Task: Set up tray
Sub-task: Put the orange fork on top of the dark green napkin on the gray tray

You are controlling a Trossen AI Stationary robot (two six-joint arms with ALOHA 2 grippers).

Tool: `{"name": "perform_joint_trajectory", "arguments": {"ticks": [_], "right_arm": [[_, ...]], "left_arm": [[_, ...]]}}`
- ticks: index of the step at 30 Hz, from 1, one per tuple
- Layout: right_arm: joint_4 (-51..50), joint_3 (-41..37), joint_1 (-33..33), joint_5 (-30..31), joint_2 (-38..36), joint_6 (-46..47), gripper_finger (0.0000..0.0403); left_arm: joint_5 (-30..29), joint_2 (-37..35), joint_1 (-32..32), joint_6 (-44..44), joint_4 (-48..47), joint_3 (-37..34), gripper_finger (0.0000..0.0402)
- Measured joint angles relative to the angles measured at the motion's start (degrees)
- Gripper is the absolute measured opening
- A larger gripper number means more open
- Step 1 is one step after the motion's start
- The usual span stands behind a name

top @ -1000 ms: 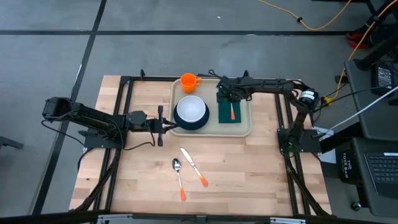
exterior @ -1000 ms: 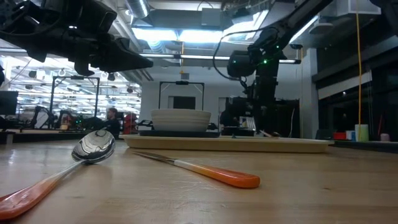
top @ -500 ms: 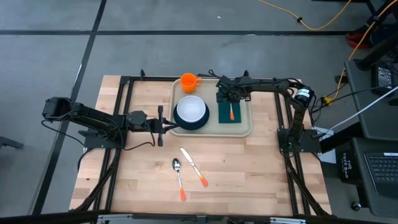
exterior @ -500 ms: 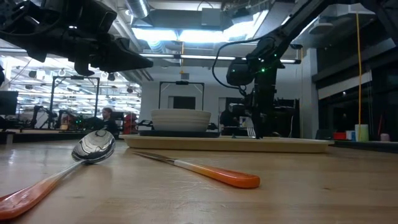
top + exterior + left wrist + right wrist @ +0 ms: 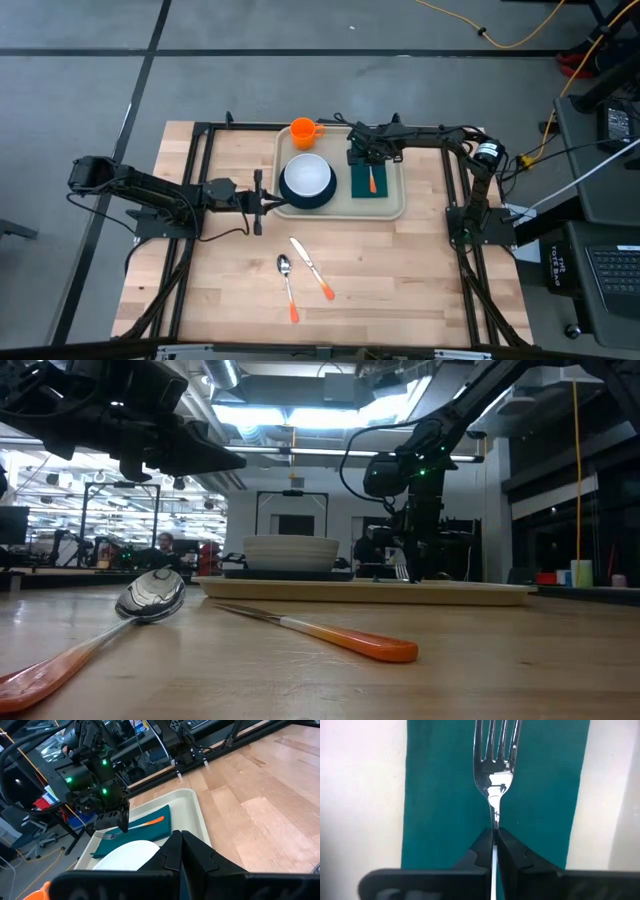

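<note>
Currently the tray (image 5: 395,203) sits at the worktop's far middle, fork (image 5: 496,765) pinched in the right gripper (image 5: 495,840) fingers over the green napkin (image 5: 440,795). Fork should be laid flat before release. Left gripper (image 5: 180,851) fingers closed beside the tray edge.

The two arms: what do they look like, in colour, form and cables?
Both arms are black and slim, built of jointed segments. The right arm carries a silver motor at its elbow and green lights near the wrist; thin black cables loop beside it. The left arm looks alike. The fingers are dark, angular plastic.
</note>
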Motion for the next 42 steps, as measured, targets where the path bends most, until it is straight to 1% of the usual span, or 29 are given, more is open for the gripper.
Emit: {"name": "perform_joint_trajectory", "arguments": {"ticks": [21,27,33,42], "right_arm": [[0.0,0.0,0.0,0.4,0.0,0.0,0.0014],[0.7,0.0,0.0,1.1,0.0,0.0,0.0014],[1.0,0.0,0.0,1.2,0.0,-0.2,0.0014],[1.1,0.1,0.0,0.0,2.1,-0.2,0.0014]], "left_arm": [[0.0,0.0,0.0,0.0,0.0,0.0,0.0003],[2.0,0.0,-0.1,0.0,0.0,0.0,0.0003],[2.1,0.0,-0.1,0.0,0.0,0.0,0.0005],[2.1,0.0,-0.1,0.0,0.0,0.0,0.0004]]}}
